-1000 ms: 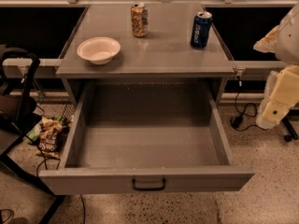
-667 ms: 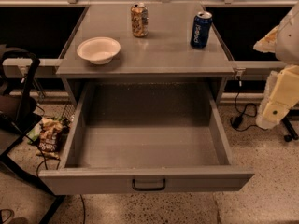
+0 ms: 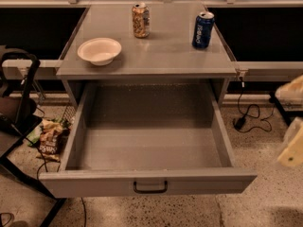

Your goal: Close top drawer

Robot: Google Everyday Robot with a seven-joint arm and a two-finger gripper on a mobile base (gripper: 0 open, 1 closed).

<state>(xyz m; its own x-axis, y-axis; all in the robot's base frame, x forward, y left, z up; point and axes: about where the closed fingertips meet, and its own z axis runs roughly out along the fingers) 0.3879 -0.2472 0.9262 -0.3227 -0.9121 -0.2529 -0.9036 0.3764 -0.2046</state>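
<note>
The top drawer [image 3: 94, 183] of the grey metal cabinet [image 3: 156, 56] is pulled far out toward me and is empty inside. Its small black bar handle [image 3: 150, 188] sits mid-front, near the bottom of the view. The lower drawers are hidden beneath it. Cream-coloured parts of my arm with the gripper [image 3: 292, 143] show at the right edge, to the right of the drawer's right wall and apart from it, well away from the handle.
On the cabinet top stand a white bowl [image 3: 99, 50], a tan can [image 3: 140, 19] and a blue can [image 3: 203, 30]. A black frame [image 3: 21, 103] and a snack bag [image 3: 47, 138] lie on the floor at left. A black cable [image 3: 246, 115] lies at right.
The cream arm parts have shifted right and lower, further toward the frame's right edge. The drawer stays open as before.
</note>
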